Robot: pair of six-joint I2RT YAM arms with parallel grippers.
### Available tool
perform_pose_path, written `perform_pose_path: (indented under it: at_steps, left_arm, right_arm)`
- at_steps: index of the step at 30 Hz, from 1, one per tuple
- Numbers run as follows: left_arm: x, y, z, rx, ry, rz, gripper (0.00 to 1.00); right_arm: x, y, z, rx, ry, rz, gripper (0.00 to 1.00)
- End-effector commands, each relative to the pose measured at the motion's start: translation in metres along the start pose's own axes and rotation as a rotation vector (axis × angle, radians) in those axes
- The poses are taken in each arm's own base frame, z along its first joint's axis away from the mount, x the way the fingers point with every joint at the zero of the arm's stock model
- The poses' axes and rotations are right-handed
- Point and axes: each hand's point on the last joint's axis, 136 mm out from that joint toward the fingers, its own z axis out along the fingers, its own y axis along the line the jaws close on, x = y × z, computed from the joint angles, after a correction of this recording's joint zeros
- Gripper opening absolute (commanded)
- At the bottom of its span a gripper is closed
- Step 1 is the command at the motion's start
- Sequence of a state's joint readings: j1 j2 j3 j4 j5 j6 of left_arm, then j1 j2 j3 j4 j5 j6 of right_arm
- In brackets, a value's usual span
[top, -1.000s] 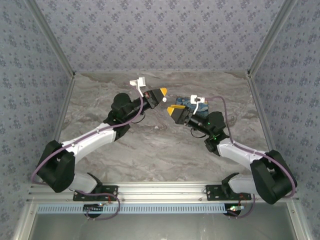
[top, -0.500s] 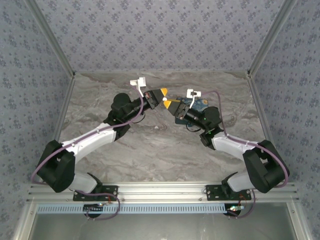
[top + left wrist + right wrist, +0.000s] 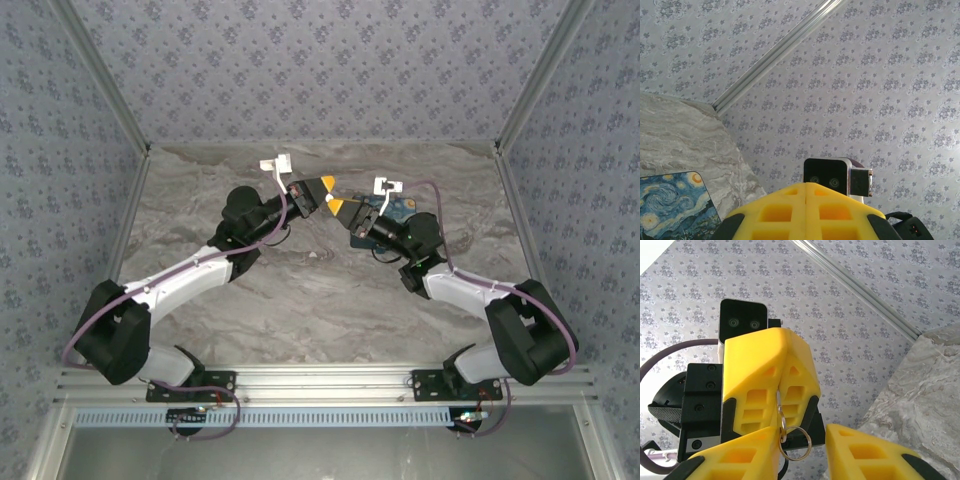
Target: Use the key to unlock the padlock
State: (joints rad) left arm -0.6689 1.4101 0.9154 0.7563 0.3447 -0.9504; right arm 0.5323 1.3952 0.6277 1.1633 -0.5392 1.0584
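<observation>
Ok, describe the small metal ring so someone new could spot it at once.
In the right wrist view, find the left gripper, two big yellow fingers pressed together at centre. A thin silvery ring hangs from the key pinched in their seam, dipping between the fingers of the right gripper. It is the only metal loop among yellow plastic.

Bright, even light; faint soft shadows.

Lab test booth, wallpapered walls (image 3: 320, 70), aluminium rail (image 3: 320, 378), marbled table (image 3: 320, 300)
</observation>
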Motion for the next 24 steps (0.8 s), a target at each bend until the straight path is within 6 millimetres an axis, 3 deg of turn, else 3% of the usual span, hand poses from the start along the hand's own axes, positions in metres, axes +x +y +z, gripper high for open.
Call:
perform_pose_path:
  at_steps: [1, 10, 24]
  left_arm:
    - [-0.003, -0.012, 0.002, 0.046, -0.008, 0.026, 0.0]
    - [-0.002, -0.009, 0.003, 0.04, -0.006, 0.024, 0.0]
    - [-0.008, -0.004, 0.001, 0.013, -0.038, 0.014, 0.0]
  right_arm:
    - [-0.017, 0.014, 0.006, -0.043, -0.042, -0.024, 0.3]
    - [-0.018, 0.016, 0.008, -0.05, -0.037, -0.019, 0.22]
    - [-0.009, 0.013, 0.006, -0.043, -0.026, 0.006, 0.23]
